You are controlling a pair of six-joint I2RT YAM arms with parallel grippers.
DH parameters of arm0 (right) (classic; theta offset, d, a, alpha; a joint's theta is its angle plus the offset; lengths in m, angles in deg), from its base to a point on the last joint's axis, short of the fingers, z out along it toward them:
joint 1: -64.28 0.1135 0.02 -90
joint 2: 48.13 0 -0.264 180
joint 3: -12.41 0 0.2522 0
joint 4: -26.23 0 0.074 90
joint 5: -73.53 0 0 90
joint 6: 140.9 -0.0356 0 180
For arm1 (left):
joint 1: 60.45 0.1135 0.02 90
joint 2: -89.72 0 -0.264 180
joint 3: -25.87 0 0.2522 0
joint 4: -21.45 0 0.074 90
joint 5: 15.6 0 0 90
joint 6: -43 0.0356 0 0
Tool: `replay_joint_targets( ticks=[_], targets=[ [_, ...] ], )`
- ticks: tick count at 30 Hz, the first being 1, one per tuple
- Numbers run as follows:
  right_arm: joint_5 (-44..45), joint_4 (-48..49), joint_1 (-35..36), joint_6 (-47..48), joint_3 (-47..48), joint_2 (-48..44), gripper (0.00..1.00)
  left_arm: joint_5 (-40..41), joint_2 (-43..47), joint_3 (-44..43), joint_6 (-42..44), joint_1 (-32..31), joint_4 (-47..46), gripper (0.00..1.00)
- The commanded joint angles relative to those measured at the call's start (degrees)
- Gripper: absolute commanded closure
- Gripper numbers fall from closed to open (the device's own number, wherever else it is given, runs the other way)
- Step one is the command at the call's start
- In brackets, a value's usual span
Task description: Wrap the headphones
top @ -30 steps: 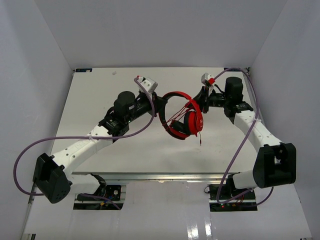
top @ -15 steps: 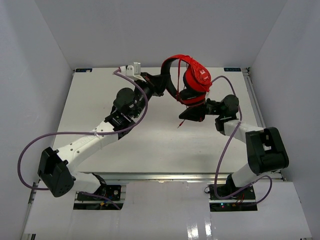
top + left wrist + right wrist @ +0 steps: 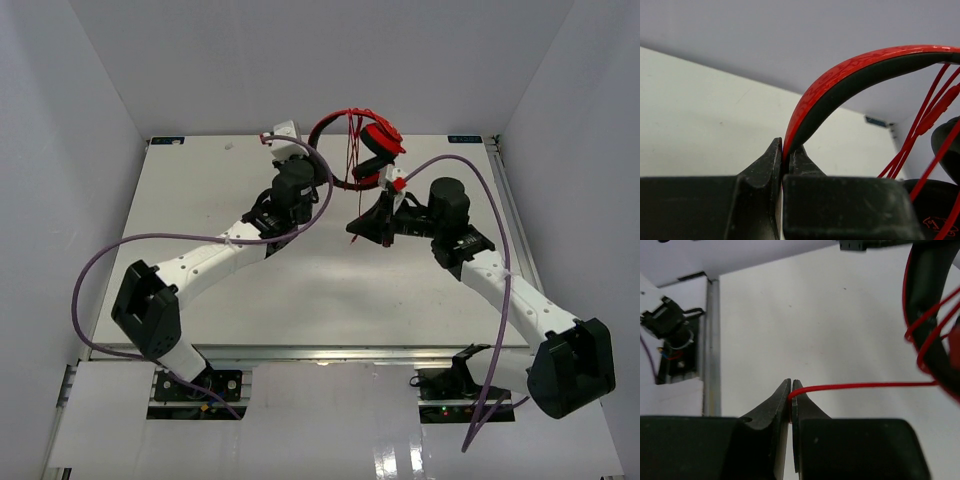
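The red headphones (image 3: 378, 140) hang in the air over the back middle of the table. My left gripper (image 3: 316, 165) is shut on the red-black headband (image 3: 850, 75), which rises from between its fingertips in the left wrist view (image 3: 785, 150). Several strands of the thin red cord (image 3: 352, 150) cross the headband loop; they also show in the left wrist view (image 3: 925, 120). My right gripper (image 3: 353, 230) sits lower and nearer, shut on the cord (image 3: 865, 385), which runs taut from its fingertips (image 3: 791, 389) to the wrapped headband (image 3: 927, 295).
The white table (image 3: 200, 210) lies below, with white walls on three sides. Thick purple arm cables (image 3: 100, 265) loop beside both arms. The right wrist view shows the table's metal edge rail (image 3: 711, 340) and a black electronics box (image 3: 665, 325) beyond it.
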Motion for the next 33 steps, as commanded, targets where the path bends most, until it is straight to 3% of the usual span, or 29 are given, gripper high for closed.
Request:
replay_joint_targets(
  ticks=[1, 2, 6, 11, 21, 28, 33],
  targets=[
    [24.21, -35.02, 6.61, 30.07, 9.04, 0.53, 0.92, 1.86, -5.36, -4.45, 9.21, 0.41, 8.76, 1.0],
    [32.25, -36.92, 9.15, 35.09, 9.8, 1.05, 0.92, 0.97, -6.6, -4.7, 10.26, 0.42, 10.3, 1.0],
    [48.69, -39.72, 12.86, 44.08, 9.82, 2.4, 0.92, -8.55, -9.97, -3.39, 12.46, 0.42, 18.68, 1.0],
    [61.58, -38.98, 13.5, 53.76, 8.28, 3.49, 0.92, -20.21, -9.84, 1.56, 17.68, 0.33, 21.68, 1.0],
    [66.46, -28.13, 18.16, 68.43, 1.48, 2.64, 0.92, -37.81, -13.22, 4.3, 22.87, 0.33, 24.99, 1.0],
    [66.93, -20.09, 23.24, 74.24, -3.68, 0.8, 0.92, -45.23, -17.74, 3.54, 23.84, 0.33, 25.95, 1.0],
    [64.42, -21.32, 26.11, 78.67, -4.97, 0.63, 0.92, -48.09, -21.49, 0.02, 25.03, 0.33, 28.86, 1.0]
  ],
)
